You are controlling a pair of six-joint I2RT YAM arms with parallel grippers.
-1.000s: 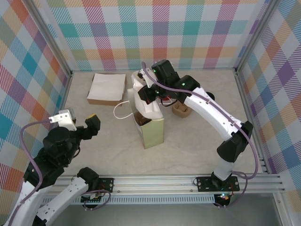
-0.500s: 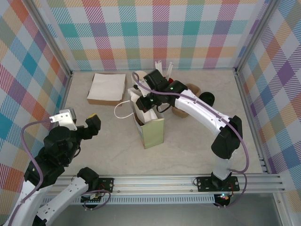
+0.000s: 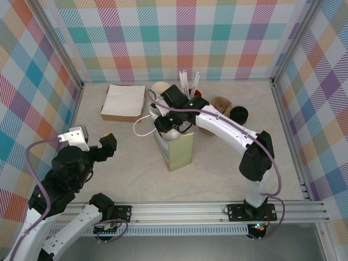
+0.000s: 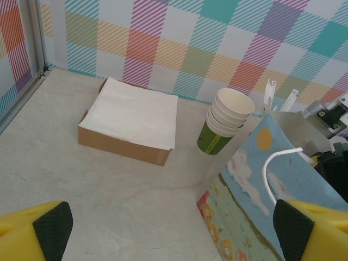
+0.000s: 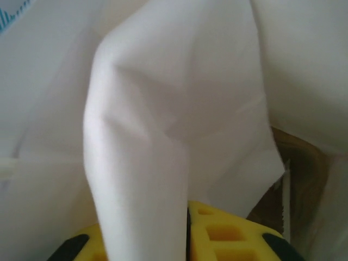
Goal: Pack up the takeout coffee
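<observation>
Inside the paper bag [image 3: 179, 155], right gripper [image 5: 187, 239] presses into white paper [image 5: 163, 109].
Its grip cannot be judged; the left gripper [image 4: 173, 231] gapes empty; the takeout coffee [image 3: 238, 114] is already in the bag.

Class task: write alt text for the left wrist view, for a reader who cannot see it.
The left gripper hangs open and empty above a pale table. Beyond it sit a brown box of white paper sheets, a stack of lidless green cups, and, at right, an illustrated paper bag with a white handle.
</observation>
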